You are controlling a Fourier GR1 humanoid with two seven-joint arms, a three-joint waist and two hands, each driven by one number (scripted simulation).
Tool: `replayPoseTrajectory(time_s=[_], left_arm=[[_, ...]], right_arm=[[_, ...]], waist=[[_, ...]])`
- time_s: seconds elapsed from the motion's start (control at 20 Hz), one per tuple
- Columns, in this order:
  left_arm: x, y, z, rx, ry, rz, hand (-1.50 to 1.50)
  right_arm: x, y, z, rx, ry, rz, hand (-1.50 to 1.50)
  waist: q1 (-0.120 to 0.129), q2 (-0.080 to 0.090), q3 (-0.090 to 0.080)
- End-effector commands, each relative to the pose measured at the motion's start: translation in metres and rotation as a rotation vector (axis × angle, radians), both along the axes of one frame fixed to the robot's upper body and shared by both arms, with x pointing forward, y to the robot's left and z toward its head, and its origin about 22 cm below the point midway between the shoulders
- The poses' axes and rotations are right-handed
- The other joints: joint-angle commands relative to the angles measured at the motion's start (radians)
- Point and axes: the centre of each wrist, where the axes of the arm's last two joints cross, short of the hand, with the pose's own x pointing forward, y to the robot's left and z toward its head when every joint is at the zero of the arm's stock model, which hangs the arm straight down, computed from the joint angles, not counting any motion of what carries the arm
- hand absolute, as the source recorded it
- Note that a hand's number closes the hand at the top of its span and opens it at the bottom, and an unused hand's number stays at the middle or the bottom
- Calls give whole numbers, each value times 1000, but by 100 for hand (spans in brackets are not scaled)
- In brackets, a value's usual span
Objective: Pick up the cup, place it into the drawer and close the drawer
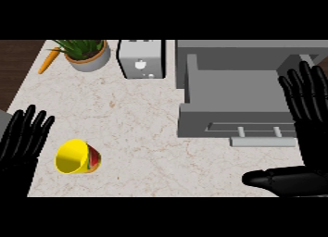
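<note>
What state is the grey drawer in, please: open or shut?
Open: the drawer is pulled out, its bare interior visible from above.

**Open middle, crowded far edge**

The counter point(139, 118) is free between the cup point(78, 157) at near left and the open drawer point(221, 113) at right. A carrot point(49, 60), potted plant point(88, 54) and toaster point(142, 59) line the far edge. The drawer's handle point(262, 141) juts toward the near side.

**Single view from the head, looking down**

One camera, placed as at the robot's head, faces steeply down onto the counter point(146, 120). The near edge lies at the bottom. The far edge, with plant pot point(89, 59) and toaster point(141, 59), lies at the top. The left hand point(16, 143) and right hand point(316, 139) enter at the lower corners, nearest the lens. The drawer point(228, 92) sits right of centre.
</note>
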Motion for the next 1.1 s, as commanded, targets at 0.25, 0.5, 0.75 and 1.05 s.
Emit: replayPoseTrajectory(time_s=[0.25,0.5,0.75,1.05], left_arm=[[4,25,-49,32,72,85,-150],[0,13,-70,44,97,93,-150],[4,42,-96,63,136,75,-150],[16,65,-108,55,146,93,-150]], right_arm=[[-18,-9,-7,6,1,7,-150],[4,-16,0,4,7,-6,-150],[5,-1,2,5,13,11,-150],[-15,-9,26,-21,7,32,-150]], waist=[[-4,0,0],[0,0,0],[-1,1,0],[-4,0,0]])
